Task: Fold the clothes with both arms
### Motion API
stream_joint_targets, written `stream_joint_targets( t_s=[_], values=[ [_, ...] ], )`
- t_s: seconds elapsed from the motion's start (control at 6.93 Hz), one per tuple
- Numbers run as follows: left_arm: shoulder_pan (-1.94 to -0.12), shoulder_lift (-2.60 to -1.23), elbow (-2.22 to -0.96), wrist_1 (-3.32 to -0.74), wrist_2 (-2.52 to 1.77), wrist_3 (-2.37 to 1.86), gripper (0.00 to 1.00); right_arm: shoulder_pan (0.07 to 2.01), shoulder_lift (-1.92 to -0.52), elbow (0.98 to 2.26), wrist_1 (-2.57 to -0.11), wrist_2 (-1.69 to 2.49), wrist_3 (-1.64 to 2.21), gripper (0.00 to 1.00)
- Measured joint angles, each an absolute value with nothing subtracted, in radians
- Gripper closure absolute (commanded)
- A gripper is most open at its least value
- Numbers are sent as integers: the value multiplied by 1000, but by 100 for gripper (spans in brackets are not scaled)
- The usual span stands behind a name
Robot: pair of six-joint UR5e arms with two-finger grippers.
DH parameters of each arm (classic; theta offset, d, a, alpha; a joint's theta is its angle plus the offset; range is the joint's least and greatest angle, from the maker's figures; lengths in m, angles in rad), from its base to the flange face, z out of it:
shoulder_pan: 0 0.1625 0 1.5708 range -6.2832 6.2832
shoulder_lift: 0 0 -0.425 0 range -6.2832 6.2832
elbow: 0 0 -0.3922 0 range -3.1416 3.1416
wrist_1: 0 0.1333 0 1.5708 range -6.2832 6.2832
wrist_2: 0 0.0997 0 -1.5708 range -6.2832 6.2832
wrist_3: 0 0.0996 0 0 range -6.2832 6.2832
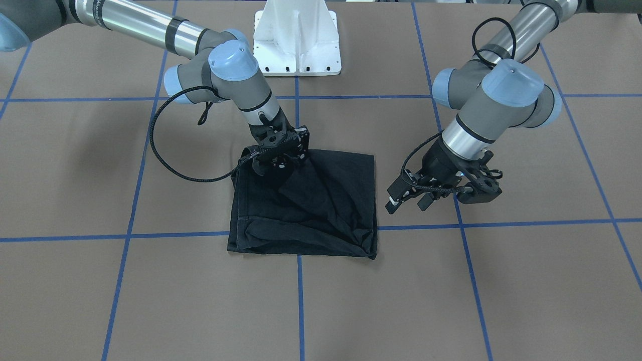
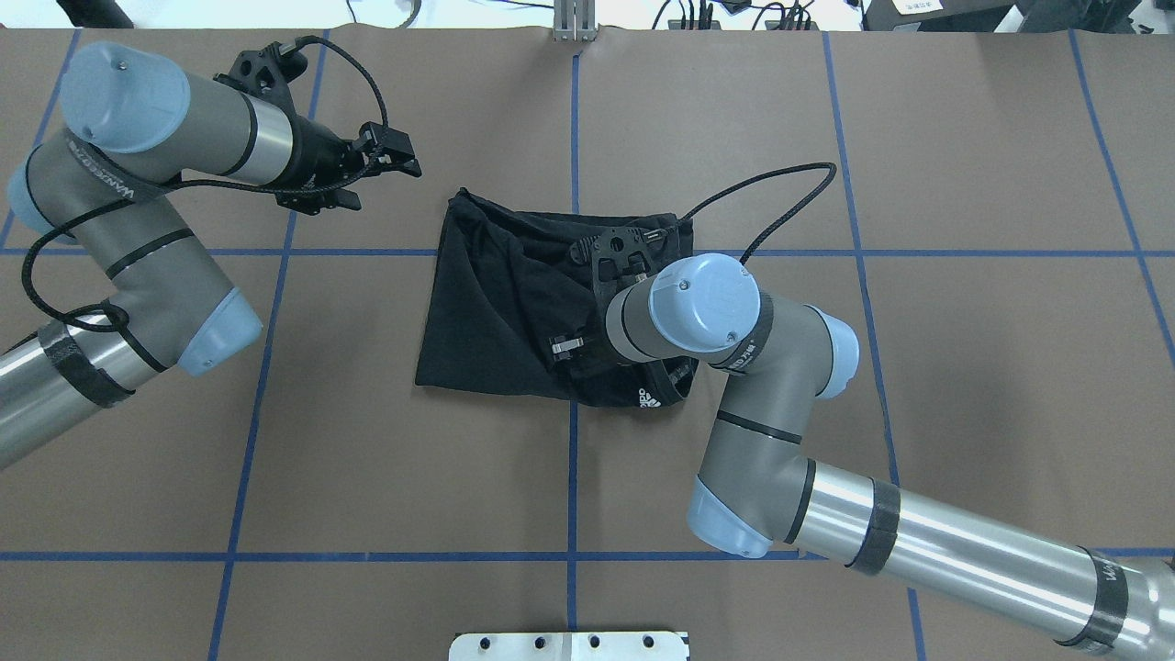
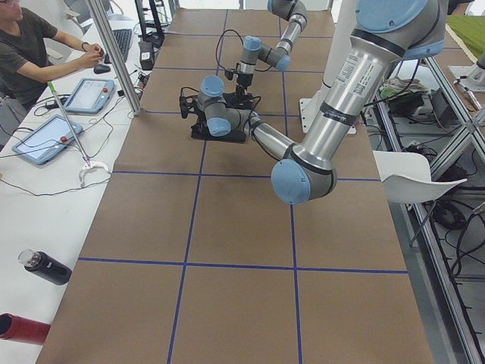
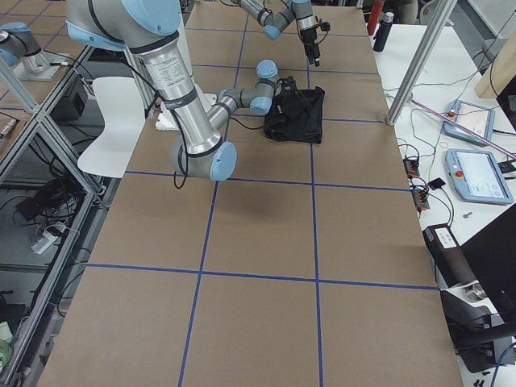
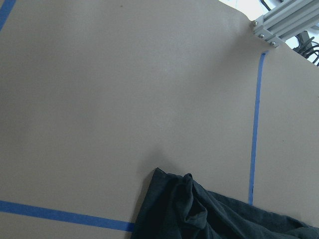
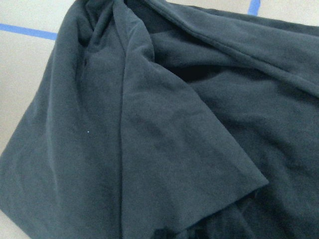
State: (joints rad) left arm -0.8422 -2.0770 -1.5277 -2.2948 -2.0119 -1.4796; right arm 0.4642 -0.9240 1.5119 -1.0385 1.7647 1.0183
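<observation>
The black T-shirt lies crumpled in a rough rectangle at the middle of the table, also visible from overhead, with a small white logo at its near edge. My right gripper is down on the shirt's corner nearest the robot, and a ridge of cloth is drawn up into it; it is still closing on the fabric. Black folds of the T-shirt fill the right wrist view. My left gripper hovers open beside the shirt, clear of it. The left wrist view catches only a shirt corner.
Brown table covering with a blue tape grid. The white pedestal base stands at the robot's side. A side bench holds tablets and bottles, with a person seated there. An aluminium post stands at the far edge.
</observation>
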Motion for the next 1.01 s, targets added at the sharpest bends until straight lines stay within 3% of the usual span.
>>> stream_joint_targets(
  t_s=[1.01],
  values=[
    [-841,-2084,-1525,-2293,-2011,-1476,0,615,-943,1530,-1081,1781,893,100]
  ],
)
